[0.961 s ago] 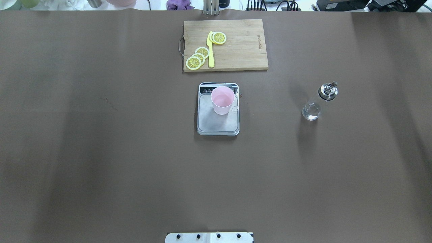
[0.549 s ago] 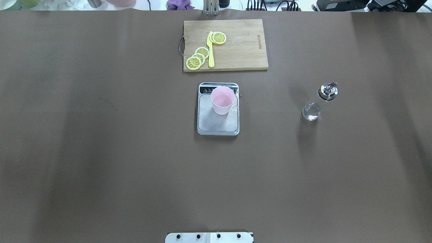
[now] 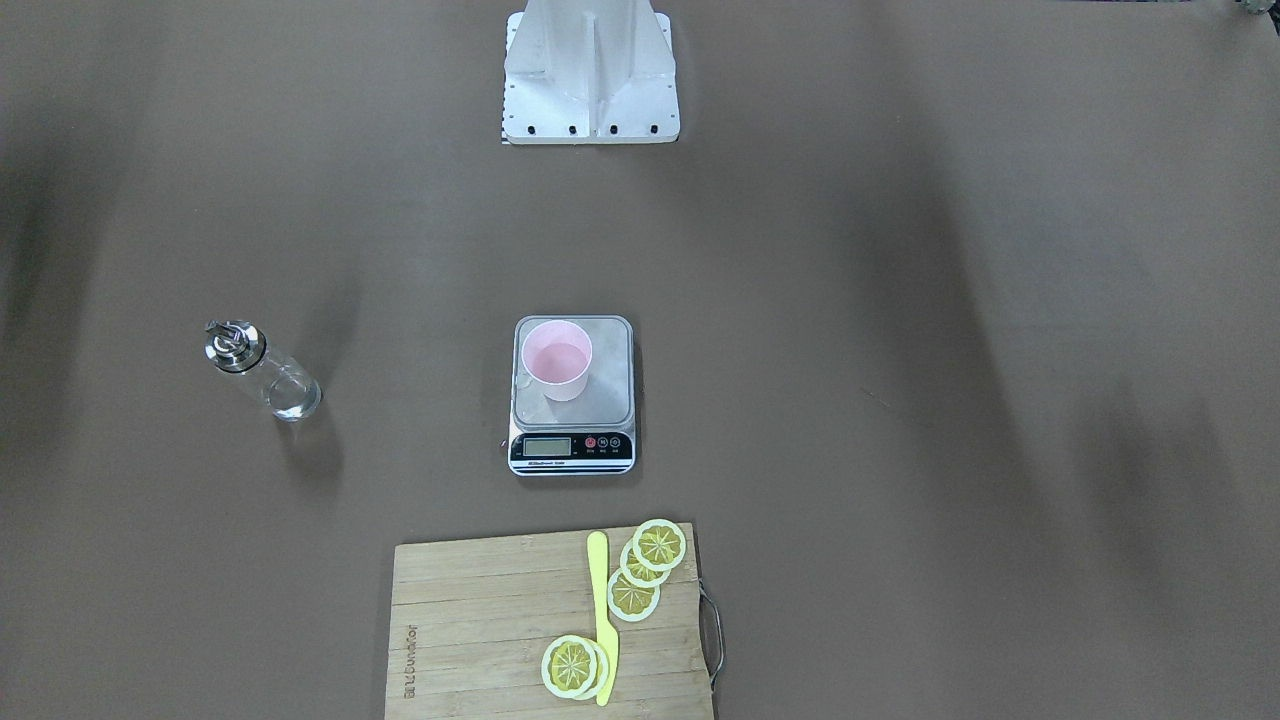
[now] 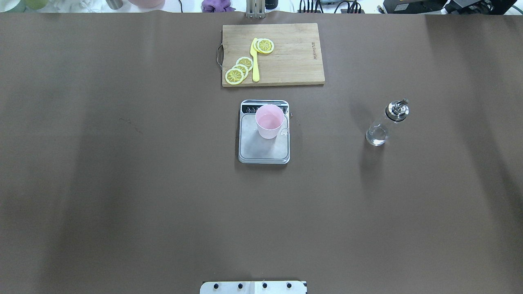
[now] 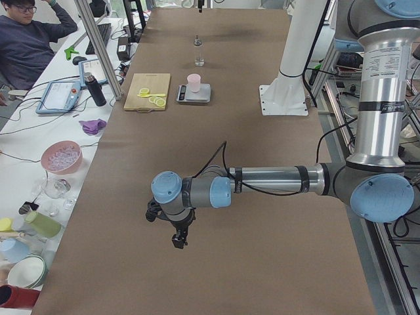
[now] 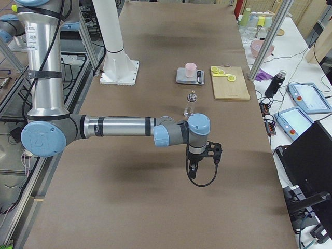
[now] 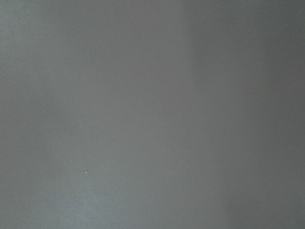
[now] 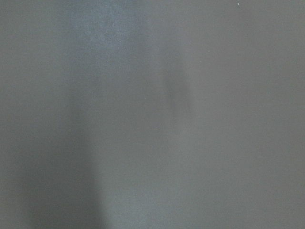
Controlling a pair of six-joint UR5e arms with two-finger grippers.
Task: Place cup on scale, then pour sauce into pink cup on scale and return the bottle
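Observation:
The pink cup (image 4: 269, 121) stands upright on the far part of the scale (image 4: 263, 150) at the table's middle; both also show in the front view, the cup (image 3: 556, 362) on the scale (image 3: 603, 395). The clear bottle (image 4: 383, 125) with its silver spout cap stands upright on the table to the scale's right, apart from it, with a little clear sauce at its bottom. My left gripper (image 5: 177, 240) and right gripper (image 6: 192, 174) show only in the side views, far out over the table's ends. I cannot tell whether they are open or shut. Both wrist views show only brown table.
A wooden cutting board (image 4: 294, 61) with lemon slices (image 4: 239, 70) and a yellow knife (image 4: 255, 61) lies just beyond the scale. The robot's base plate (image 4: 253, 287) is at the near edge. Operators' gear and bowls line the far side.

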